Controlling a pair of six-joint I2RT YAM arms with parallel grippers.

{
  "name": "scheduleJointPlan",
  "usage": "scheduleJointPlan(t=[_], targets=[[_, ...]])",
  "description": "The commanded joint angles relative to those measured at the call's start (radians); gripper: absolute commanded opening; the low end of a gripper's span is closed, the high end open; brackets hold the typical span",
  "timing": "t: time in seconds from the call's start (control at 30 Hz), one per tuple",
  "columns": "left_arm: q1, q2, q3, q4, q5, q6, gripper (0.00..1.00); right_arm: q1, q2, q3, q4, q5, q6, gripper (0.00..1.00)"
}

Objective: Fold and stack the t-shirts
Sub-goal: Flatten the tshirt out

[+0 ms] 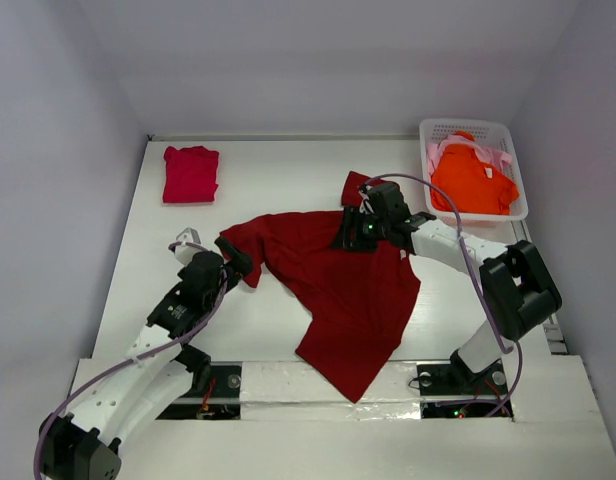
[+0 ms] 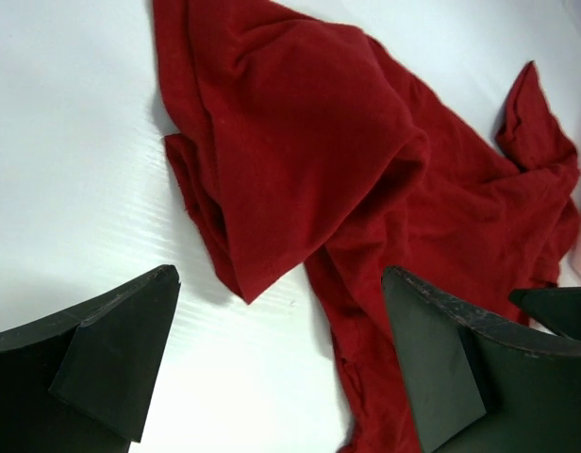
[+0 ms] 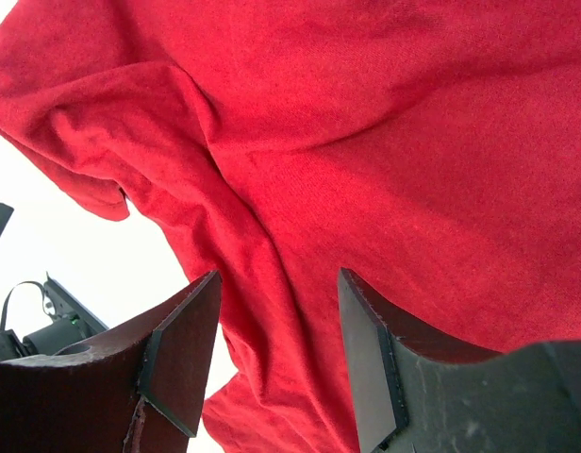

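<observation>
Top view: bright, even, diffuse light from overhead. The white table [image 1: 278, 180] is near washout and the walls read a dull grey-violet. Shadows are soft and short, hugging the edges of the dark red t-shirt [image 1: 348, 290]. Left wrist view: cloth sharp, with a soft shadow beneath its folded edge. Right wrist view: table overexposed at left; the right gripper [image 3: 279, 278] carries a red cast on its fingers [image 3: 182, 359].

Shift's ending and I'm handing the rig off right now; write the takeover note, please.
Left gripper: open, beside a sleeve of the dark red shirt.
Right gripper: open, low over its far part.
Dark red shirt: spread mid-table, unfolded, lower end over the near edge.
Crimson-pink shirt: folded, far left.
Orange shirt and pale pink shirt: in the white basket.
Done: one folded. Left: three to fold, then stack.
</observation>
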Motion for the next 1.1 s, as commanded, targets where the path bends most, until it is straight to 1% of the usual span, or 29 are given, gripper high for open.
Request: scheduleJointPlan(t=[0.0,0.2,0.47,0.67,0.87,0.97,1.07], targets=[[-0.004,-0.008,-0.010,0.078,-0.001,-0.034,0.86,0.017,-0.020,-0.012,0.051,-0.011,0.013,0.58],[-0.004,0.057,-0.045,0.129,0.022,-0.046,0.83,0.017,-0.030,-0.018,0.051,-0.011,0.017,0.58],[-0.004,0.068,-0.093,0.188,0.030,-0.071,0.83,0.017,-0.044,-0.009,0.037,-0.011,0.017,0.58],[-0.004,0.100,-0.121,0.243,0.042,-0.075,0.75,0.026,-0.038,-0.009,0.043,-0.014,0.019,0.58],[-0.004,0.161,-0.130,0.304,0.070,-0.075,0.71,0.026,-0.047,-0.001,0.033,-0.013,0.016,0.58],[-0.004,0.167,-0.139,0.319,0.076,-0.083,0.68,0.026,-0.049,0.004,0.029,-0.011,0.017,0.58],[-0.004,0.157,-0.154,0.339,0.070,-0.086,0.62,0.026,-0.041,0.013,0.020,-0.013,0.016,0.58]])
